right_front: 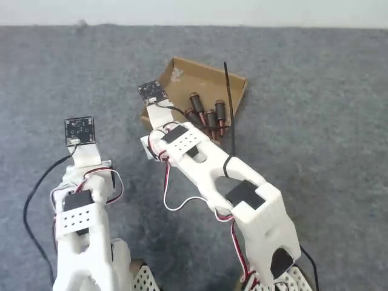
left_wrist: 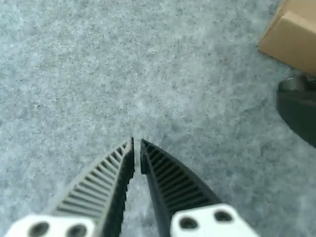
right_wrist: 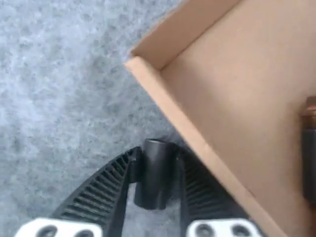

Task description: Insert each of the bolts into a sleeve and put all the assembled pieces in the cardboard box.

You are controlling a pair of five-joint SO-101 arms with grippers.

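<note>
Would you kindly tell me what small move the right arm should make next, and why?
Probably lift the right gripper slightly and keep its black cylindrical sleeve outside the brown cardboard box: the sleeve has no bolt in it yet and is clamped just outside the near wall, above the grey carpet.

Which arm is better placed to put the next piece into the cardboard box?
Right, most likely. The right tool is shut on a black sleeve just outside the cardboard box wall; the left tool is shut, empty, over carpet, farther from the box.
</note>
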